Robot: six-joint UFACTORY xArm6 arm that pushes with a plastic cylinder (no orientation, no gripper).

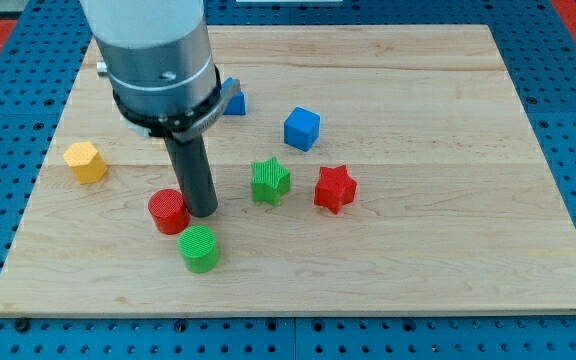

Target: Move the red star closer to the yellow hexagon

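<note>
The red star (334, 188) lies on the wooden board right of centre. The yellow hexagon (85, 161) lies near the board's left edge. My tip (202, 213) rests on the board between them, touching or almost touching the right side of a red cylinder (169, 211). The tip is well left of the red star, with a green star (269, 181) in between. The yellow hexagon is up and left of the tip.
A green cylinder (200, 248) sits just below the tip. A blue cube (302, 129) lies above the red star. Another blue block (233, 98) is partly hidden behind the arm (158, 60). The board (448, 250) lies on a blue pegboard.
</note>
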